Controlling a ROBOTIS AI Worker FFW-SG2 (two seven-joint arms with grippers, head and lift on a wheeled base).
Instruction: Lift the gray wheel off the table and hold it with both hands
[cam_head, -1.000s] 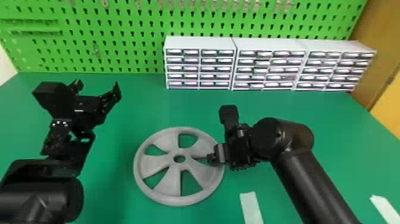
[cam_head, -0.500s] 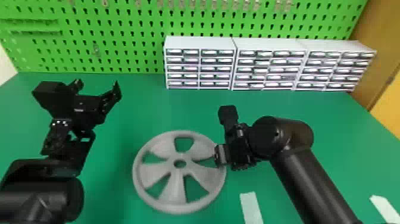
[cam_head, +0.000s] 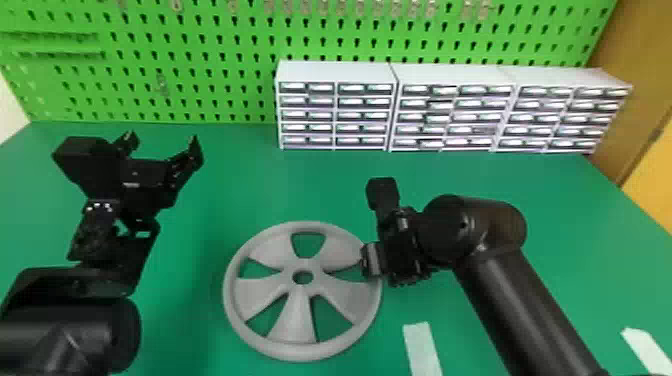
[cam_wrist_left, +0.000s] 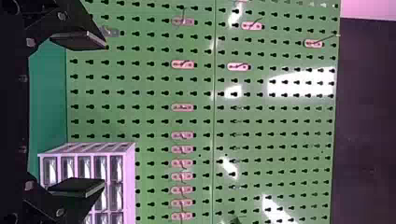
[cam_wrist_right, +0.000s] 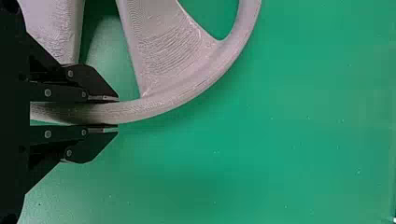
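Note:
The gray wheel (cam_head: 294, 319) shows in the head view, in front of the robot, with its hub hole facing up; how high it stands off the table I cannot tell. My right gripper (cam_head: 372, 260) is at its right rim. In the right wrist view, my right gripper (cam_wrist_right: 116, 113) is shut on the rim of the wheel (cam_wrist_right: 170, 58), one finger on each side. My left gripper (cam_head: 162, 145) stands open beyond and left of the wheel, apart from it. In the left wrist view, my left gripper (cam_wrist_left: 103, 114) has nothing between its wide-spread fingers.
White drawer cabinets (cam_head: 335, 72) line the back of the green table (cam_head: 235, 180), before a green pegboard (cam_head: 210, 55). A pale tape strip (cam_head: 421, 345) lies just right of the wheel, and another strip (cam_head: 649, 350) farther right.
The wheel's near side has come toward the robot and its spokes have turned a little, mostly between the two earlier frames. Both arms look nearly unmoved.

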